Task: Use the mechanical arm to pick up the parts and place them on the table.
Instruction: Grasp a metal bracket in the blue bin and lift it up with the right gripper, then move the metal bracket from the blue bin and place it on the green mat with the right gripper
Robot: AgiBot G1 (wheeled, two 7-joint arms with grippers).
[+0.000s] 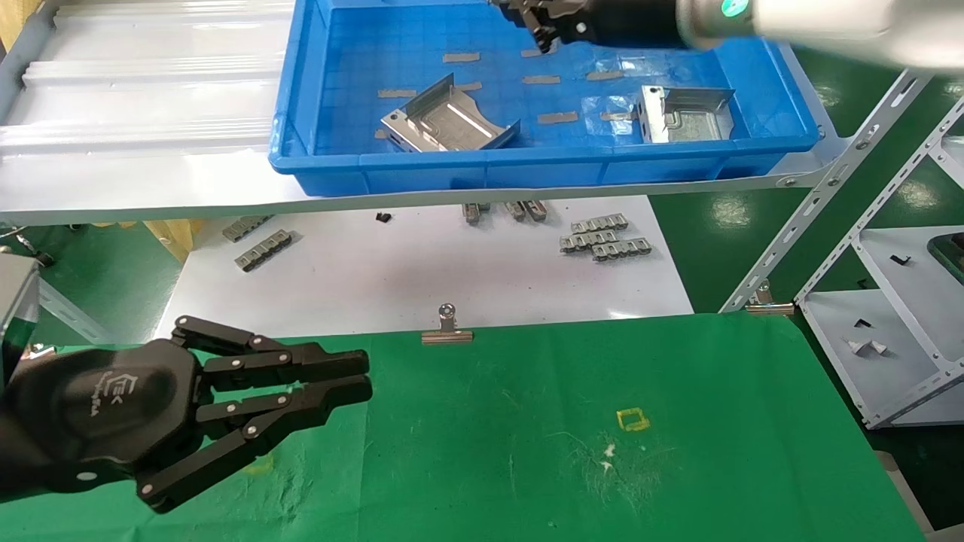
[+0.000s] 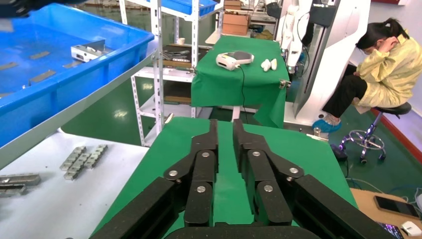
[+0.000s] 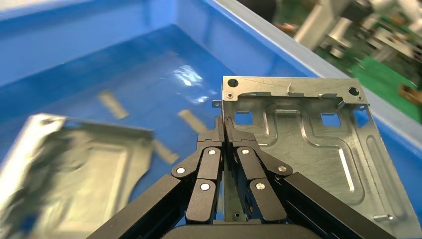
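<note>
My right gripper (image 1: 539, 36) is at the far side of the blue bin (image 1: 527, 162). In the right wrist view it (image 3: 224, 119) is shut on the thin upright side wall of a shiny silver part (image 3: 308, 139), which stays sharp while the bin behind is blurred. A second part (image 3: 74, 169) lies blurred on the bin floor. The head view shows two parts in the bin, one in the middle (image 1: 448, 120) and one at the right (image 1: 687, 113); the held part does not show there. My left gripper (image 1: 365, 376) is parked over the green table (image 1: 602, 376), empty, its jaws a narrow gap apart (image 2: 225, 124).
The bin sits on a grey ribbed shelf (image 1: 135, 98). Below it, a white board (image 1: 422, 263) carries small grey clip strips (image 1: 602, 235). A binder clip (image 1: 447, 327) holds the cloth's far edge. A yellow square outline (image 1: 633, 419) marks the table. A white rack (image 1: 889, 301) stands at the right.
</note>
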